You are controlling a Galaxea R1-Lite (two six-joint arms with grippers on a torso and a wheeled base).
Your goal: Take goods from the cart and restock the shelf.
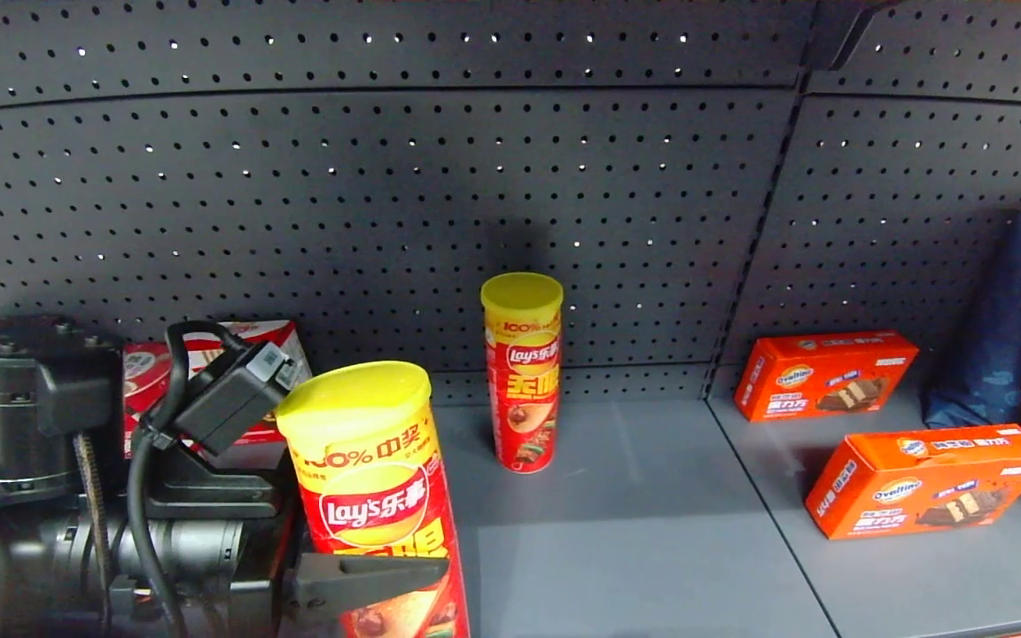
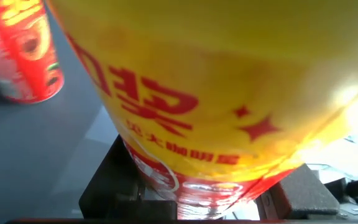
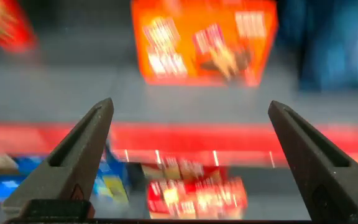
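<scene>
Head view, biggest first: grey shelf [image 1: 635,532], bare across its middle. At front left, a chip can [image 1: 369,478], clamped low on its body by the left pincer [image 1: 386,580], long axis near upright, lid up, tipped slightly. Behind and to the right, a 2nd chip can [image 1: 522,372], standing near the back wall, well apart. Likely calls for carrying forward and right onto bare shelf. Right wrist view: right pincer [image 3: 191,106] apart, holding nothing, facing an orange box [image 3: 204,40].
</scene>
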